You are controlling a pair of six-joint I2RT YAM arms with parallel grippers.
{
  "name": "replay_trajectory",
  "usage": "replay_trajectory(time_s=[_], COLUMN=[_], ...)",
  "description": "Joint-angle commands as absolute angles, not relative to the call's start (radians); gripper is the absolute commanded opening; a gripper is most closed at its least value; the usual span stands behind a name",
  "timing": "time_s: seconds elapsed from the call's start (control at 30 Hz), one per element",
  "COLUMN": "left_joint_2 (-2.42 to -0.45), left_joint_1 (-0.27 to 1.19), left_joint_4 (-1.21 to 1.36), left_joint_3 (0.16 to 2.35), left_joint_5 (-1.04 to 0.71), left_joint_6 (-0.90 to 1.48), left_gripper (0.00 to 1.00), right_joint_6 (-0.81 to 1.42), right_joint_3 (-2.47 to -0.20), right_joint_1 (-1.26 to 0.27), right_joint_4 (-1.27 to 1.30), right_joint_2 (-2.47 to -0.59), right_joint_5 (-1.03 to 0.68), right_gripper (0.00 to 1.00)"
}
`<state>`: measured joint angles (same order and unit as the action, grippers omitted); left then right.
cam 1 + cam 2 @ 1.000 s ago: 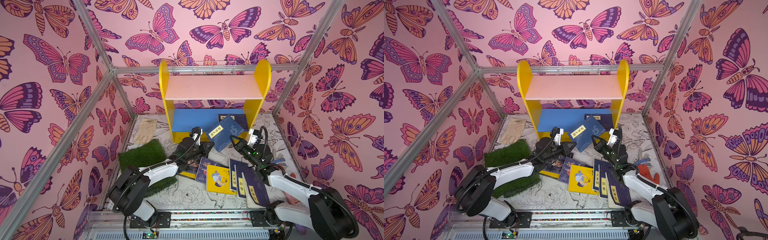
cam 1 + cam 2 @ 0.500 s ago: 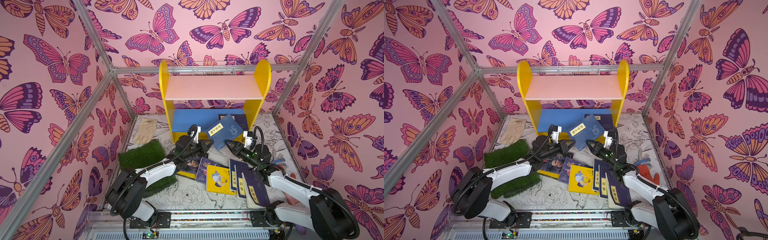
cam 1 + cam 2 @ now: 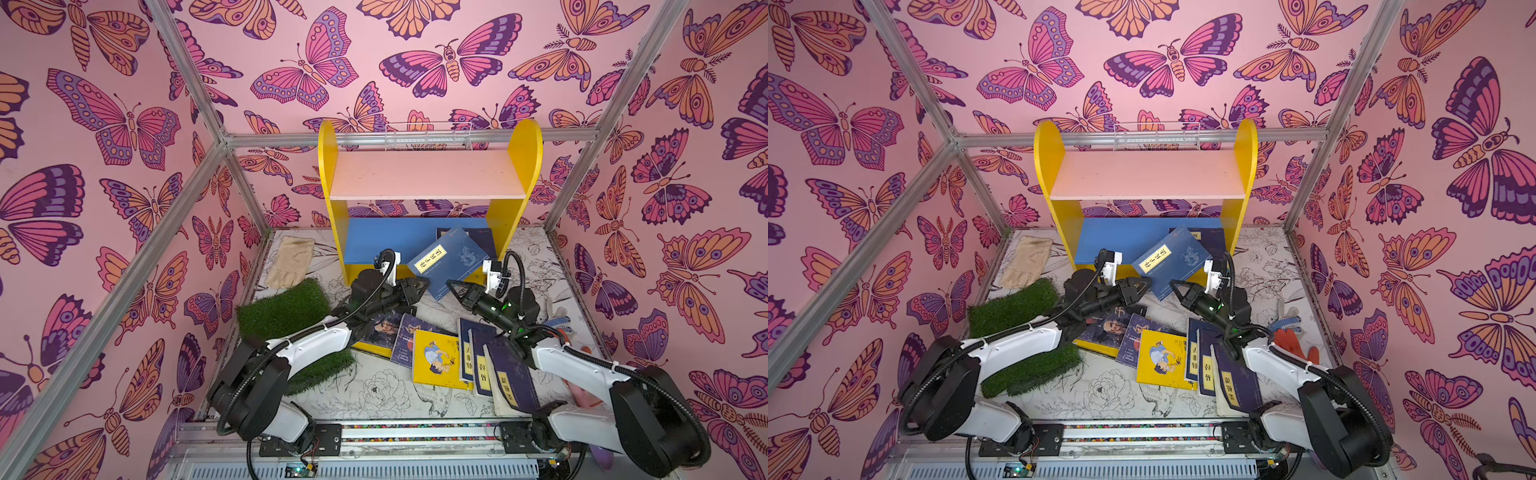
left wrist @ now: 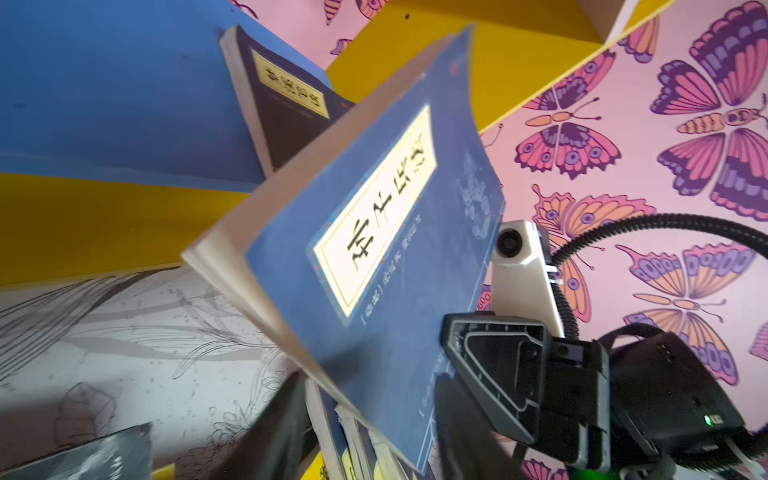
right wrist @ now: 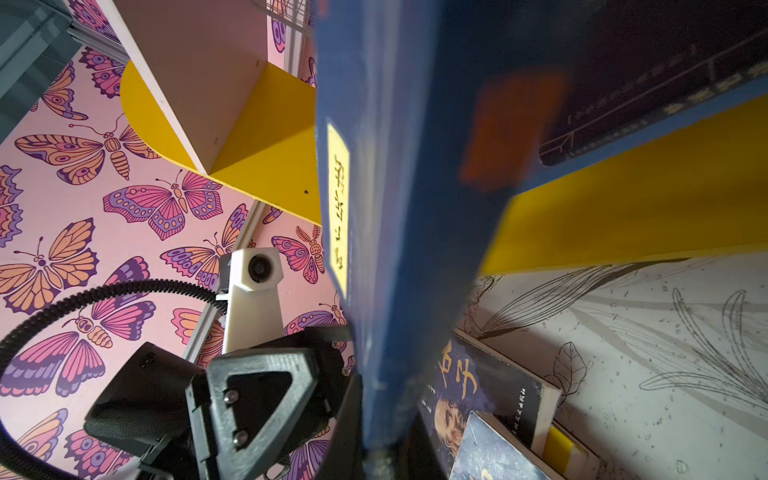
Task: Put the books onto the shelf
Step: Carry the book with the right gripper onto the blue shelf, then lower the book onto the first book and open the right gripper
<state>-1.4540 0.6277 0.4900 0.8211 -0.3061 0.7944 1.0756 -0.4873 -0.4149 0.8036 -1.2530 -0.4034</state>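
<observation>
R gripper (image 3: 451, 286) holds blue book (image 3: 453, 257) at shelf (image 3: 428, 174) front.
Jaws clenched on bk's lower edge; bk tilted in air by front of blue lower board (image 3: 382, 241). L gripper (image 3: 420, 286) spread open just beside bk. One other book on blue board, rest on tabletop (image 3: 374, 399).

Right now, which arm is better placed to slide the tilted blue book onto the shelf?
Right. The right gripper looks closed on the lower edge of the blue book, just in front of the shelf; the left gripper stands open beside it, holding nothing.
</observation>
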Motion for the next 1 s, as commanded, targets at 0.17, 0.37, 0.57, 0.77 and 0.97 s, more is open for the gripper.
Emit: replay_trajectory(time_s=[0.17, 0.37, 0.57, 0.77, 0.97], left_joint_2=[-1.292, -1.242, -1.237, -1.239, -1.230], left_joint_1=[0.581, 0.580, 0.579, 0.580, 0.575], left_joint_4=[0.226, 0.190, 0.185, 0.157, 0.131], left_joint_3=[0.732, 0.682, 0.674, 0.693, 0.695], left_joint_5=[0.043, 0.069, 0.068, 0.057, 0.052], left_joint_6=[0.772, 0.774, 0.762, 0.734, 0.721], left_gripper=[0.68, 0.68, 0.67, 0.67, 0.67], right_joint_6=[1.092, 1.119, 1.226, 1.270, 1.351], right_joint_3=[-0.617, -0.706, -0.723, -0.793, -0.809], right_joint_1=[-0.358, -0.356, -0.357, -0.360, -0.377], right_joint_4=[0.879, 0.876, 1.020, 1.050, 1.058], right_joint_2=[-1.309, -1.397, -1.499, -1.590, -1.655], right_joint_5=[-0.282, -0.223, -0.067, 0.000, 0.111], right_gripper=[0.00, 0.00, 0.00, 0.00, 0.00])
